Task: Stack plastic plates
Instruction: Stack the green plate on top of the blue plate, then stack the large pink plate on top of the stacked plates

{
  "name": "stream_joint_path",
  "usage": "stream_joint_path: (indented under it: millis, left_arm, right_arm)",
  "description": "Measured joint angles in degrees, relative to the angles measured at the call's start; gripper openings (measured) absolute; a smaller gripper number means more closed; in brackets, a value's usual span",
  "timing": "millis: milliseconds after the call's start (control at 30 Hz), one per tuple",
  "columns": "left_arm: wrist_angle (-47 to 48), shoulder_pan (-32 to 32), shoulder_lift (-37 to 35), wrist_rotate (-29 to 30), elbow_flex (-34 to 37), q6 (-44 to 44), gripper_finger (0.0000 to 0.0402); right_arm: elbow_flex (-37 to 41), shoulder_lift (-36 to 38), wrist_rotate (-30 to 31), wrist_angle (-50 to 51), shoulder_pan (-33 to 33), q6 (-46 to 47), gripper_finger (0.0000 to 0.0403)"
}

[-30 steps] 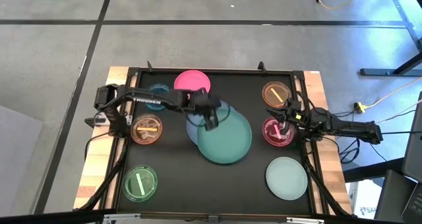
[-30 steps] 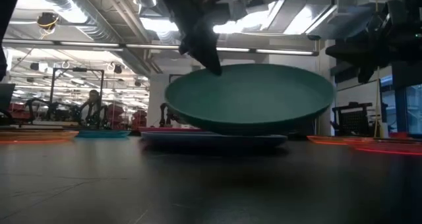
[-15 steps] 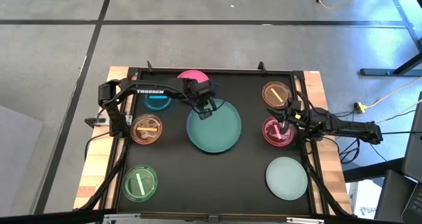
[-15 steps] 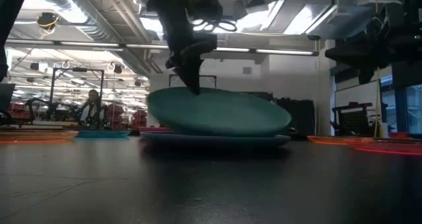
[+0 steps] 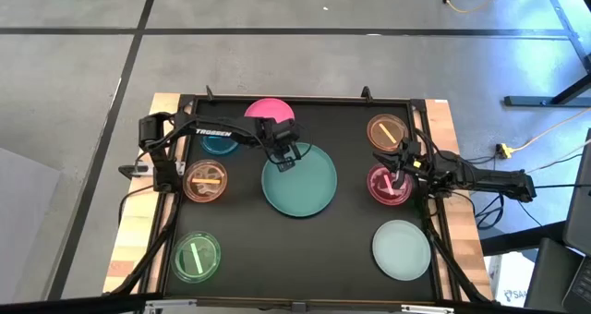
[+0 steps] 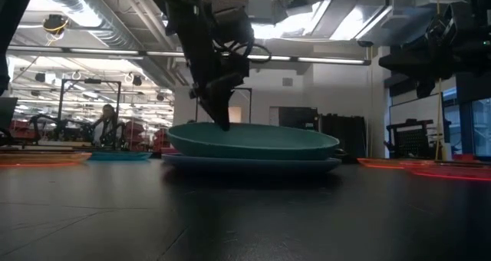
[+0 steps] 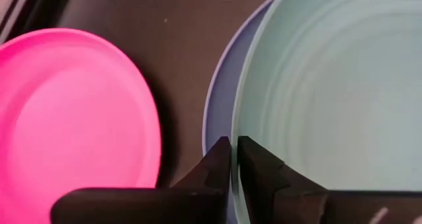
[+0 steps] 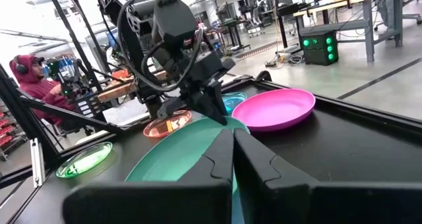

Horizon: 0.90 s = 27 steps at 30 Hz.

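Observation:
The large teal plate lies about level on the grey-blue plate at the table's middle. Only a sliver of the grey-blue rim shows beside it. My left gripper is at the teal plate's far-left rim, shut on it; the low view shows its fingers pointing down. My right gripper hangs shut and holding nothing over the small magenta plate near the right edge. My left gripper pinches the teal plate's rim at the plate's far-left side, one finger outside the rim and one inside the bowl. The fingers come from above, pointing down. The plate rests on the grey-blue plate beneath it.
The pink plate lies just beyond the stack, with the small blue plate to its left. The orange and green small plates sit at the left, the amber far right, and the pale-mint plate near right.
My left gripper has carried the teal plate toward the table's far-left and downward. The plate was lifted and tilted, offset from the grey-blue plate. It now lies nearly flat on that plate and covers almost all of it. The gripper still holds the rim.

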<state>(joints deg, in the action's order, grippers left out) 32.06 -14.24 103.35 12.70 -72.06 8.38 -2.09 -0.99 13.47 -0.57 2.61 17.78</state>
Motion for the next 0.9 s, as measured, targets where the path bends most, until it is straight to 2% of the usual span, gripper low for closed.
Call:
stream_joint_path:
  millis: [367, 500, 767, 900]
  left_arm:
    - [0.0, 0.0, -0.3, 1.0, 0.1, 0.5, 0.0118]
    - [-0.3, 0.8, -3.2, 1.1, 0.1, 4.4, 0.0124]
    - [0.3, 2.7, -11.5, 2.3, 0.1, 3.1, 0.0125]
    - [1.5, 2.7, -12.0, 2.3, 0.1, 3.3, 0.0125]
  right_arm:
    - [0.0, 0.0, 0.0, 0.9, 0.0, 0.0, 0.0007]
    - [0.0, 0.0, -0.6, 1.6, 0.0, 0.0, 0.0007]
    - [0.0, 0.0, 0.0, 0.6, 0.0, -0.1, 0.0007]
    - [0.8, 0.0, -2.5, -0.2, 0.0, -0.2, 0.0007]
